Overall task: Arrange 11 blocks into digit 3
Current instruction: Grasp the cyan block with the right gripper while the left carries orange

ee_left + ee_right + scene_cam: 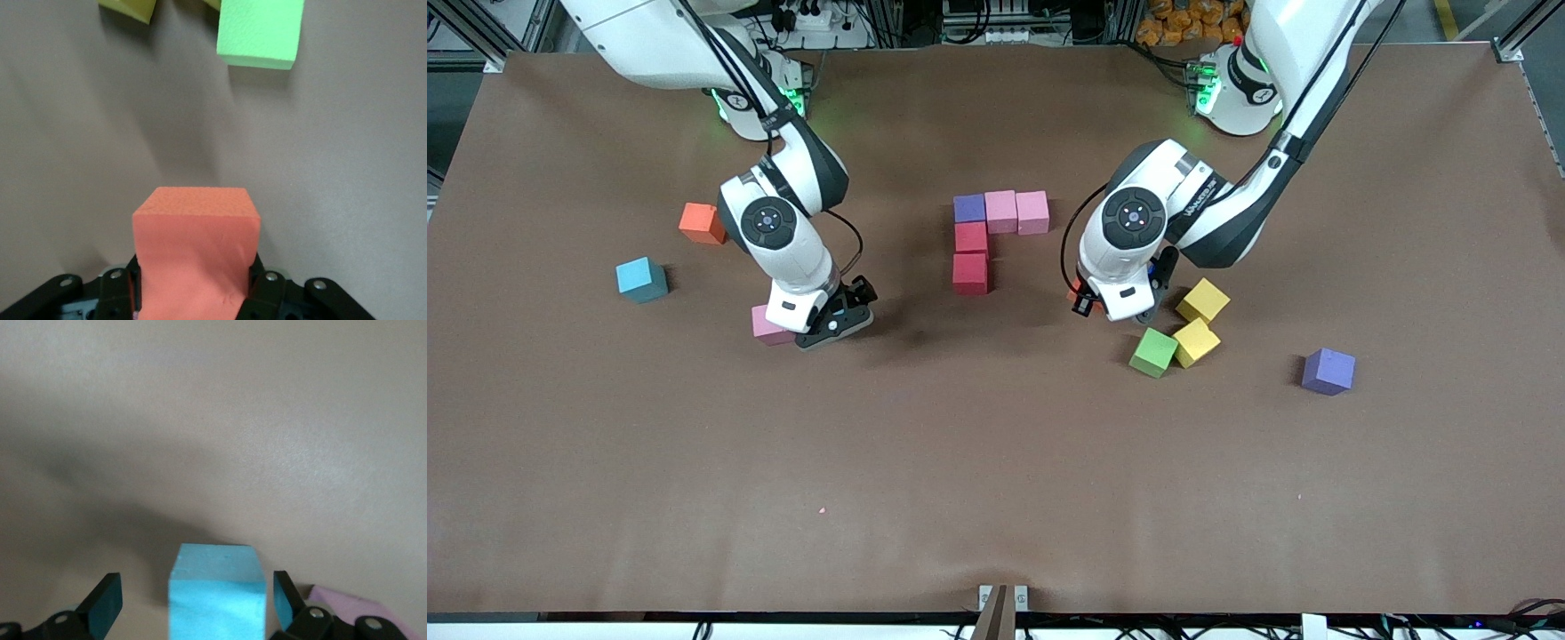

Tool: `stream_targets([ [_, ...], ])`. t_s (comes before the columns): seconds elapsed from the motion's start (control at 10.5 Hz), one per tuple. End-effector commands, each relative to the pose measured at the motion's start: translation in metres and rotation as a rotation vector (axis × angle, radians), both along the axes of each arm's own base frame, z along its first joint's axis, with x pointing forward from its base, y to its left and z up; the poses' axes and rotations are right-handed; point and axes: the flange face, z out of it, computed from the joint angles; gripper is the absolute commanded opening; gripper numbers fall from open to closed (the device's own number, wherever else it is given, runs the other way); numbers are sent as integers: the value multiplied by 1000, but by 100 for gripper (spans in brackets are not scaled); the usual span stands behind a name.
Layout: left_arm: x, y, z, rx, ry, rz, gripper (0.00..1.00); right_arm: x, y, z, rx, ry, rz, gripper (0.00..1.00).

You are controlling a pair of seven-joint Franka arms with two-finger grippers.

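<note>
Brown tabletop, roughly half done: eight foam cubes lie loose toward both end edges, among them a green foam cube point(1153, 352). Beside it, the left gripper point(1092, 307) pinches an orange-red foam cube point(195, 253). The right gripper point(831, 324) gapes over a light blue foam cube beside a pink foam cube point(768, 325). Mid-table, the digit 3 point(985, 238) has five touching cubes.

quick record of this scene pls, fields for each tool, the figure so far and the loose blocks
left tool: shut on orange-red block, over the table near the green block
right tool: open, light blue block between its jaws, pink block beside it
figure so far: purple block and two pink blocks in a row; two red blocks in a column from the purple one toward the camera
loose: two yellow blocks, second purple block, orange block
</note>
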Motion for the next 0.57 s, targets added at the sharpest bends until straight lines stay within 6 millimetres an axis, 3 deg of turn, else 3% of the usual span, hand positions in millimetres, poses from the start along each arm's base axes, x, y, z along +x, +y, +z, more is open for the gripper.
stream_targets([
  [0.0,-10,-6,-4,-7,-5,94,12,-4,-17,-2,-6,9,35,100],
  [0.48,-10,-8,-5,-20,-23,163,12,-24,-20,-30,16,18,37,100],
])
